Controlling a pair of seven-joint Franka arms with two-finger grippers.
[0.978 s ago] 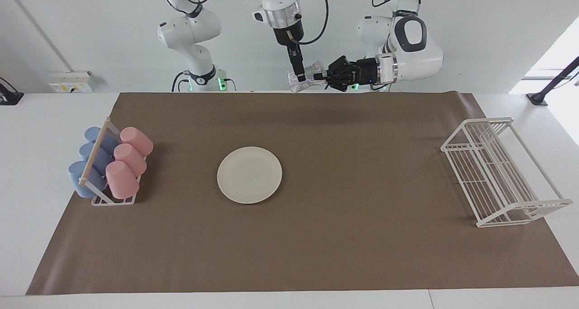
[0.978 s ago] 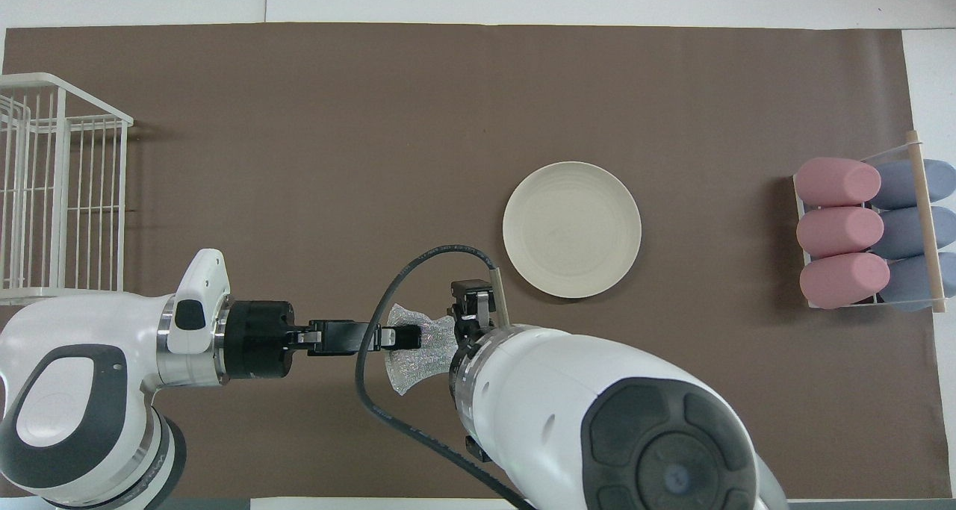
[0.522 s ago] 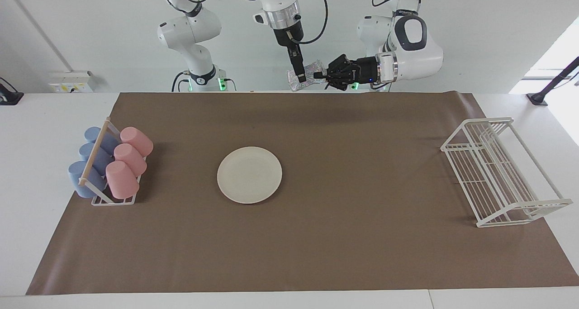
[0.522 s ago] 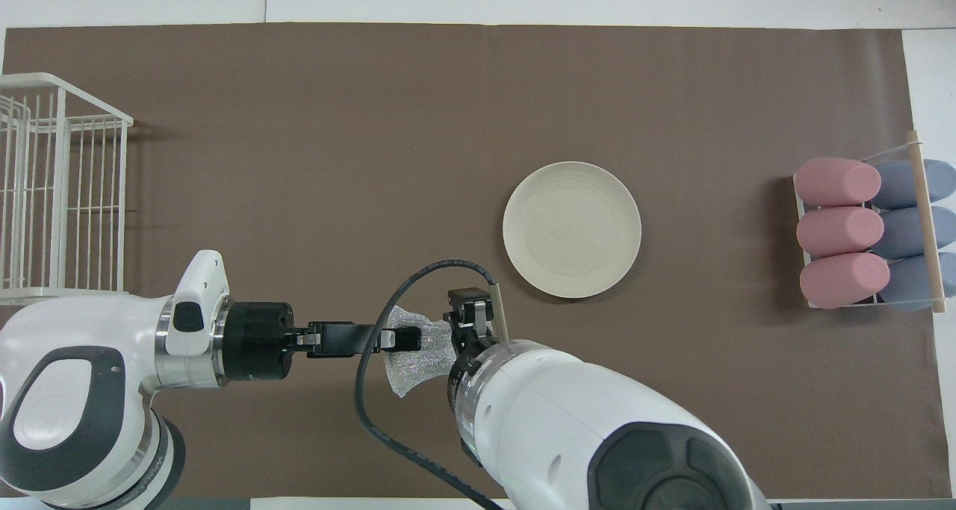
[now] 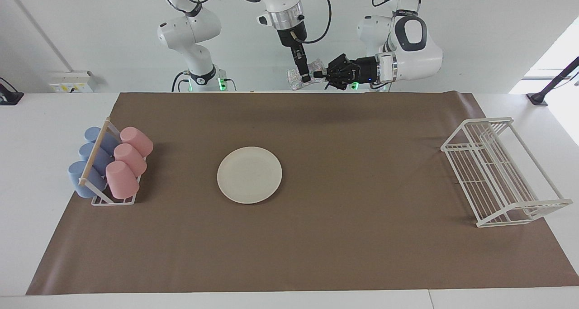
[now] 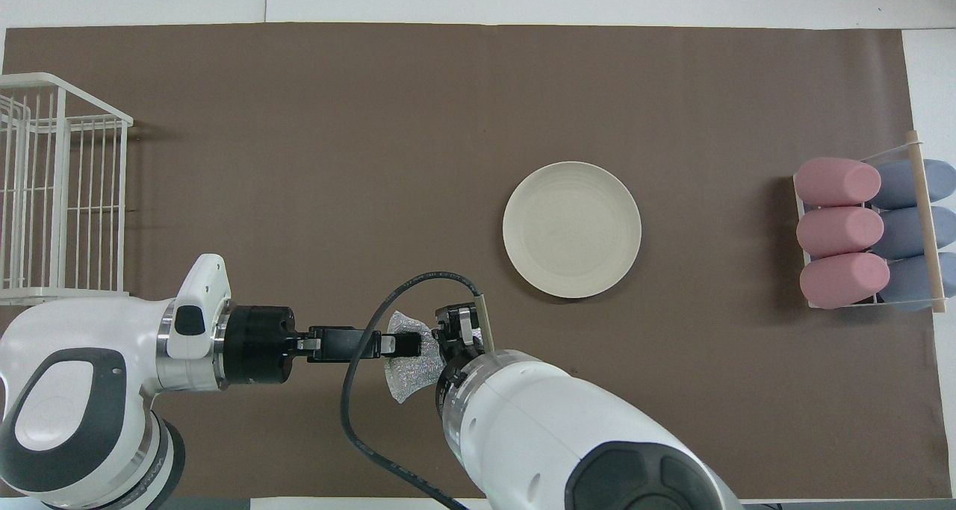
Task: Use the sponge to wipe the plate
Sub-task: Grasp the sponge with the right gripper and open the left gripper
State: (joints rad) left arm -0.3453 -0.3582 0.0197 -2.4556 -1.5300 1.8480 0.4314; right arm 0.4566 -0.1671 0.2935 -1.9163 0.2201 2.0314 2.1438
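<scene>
The sponge (image 5: 302,77) is held aloft over the desk's robot-side edge, pinched in the closed left gripper (image 5: 319,76); the right gripper (image 5: 306,78) is placed around it, its grip not discernible. The plate (image 5: 249,174), mid-desk, is judged still unwiped

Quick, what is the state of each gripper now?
Left gripper: shut on the sponge.
Right gripper: at the sponge, state cannot be told.

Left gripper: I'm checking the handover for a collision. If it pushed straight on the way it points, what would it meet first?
Beyond the sponge it holds, the left gripper would probably meet the right gripper, which hangs at the sponge's other end. Depth is uncertain.
</scene>
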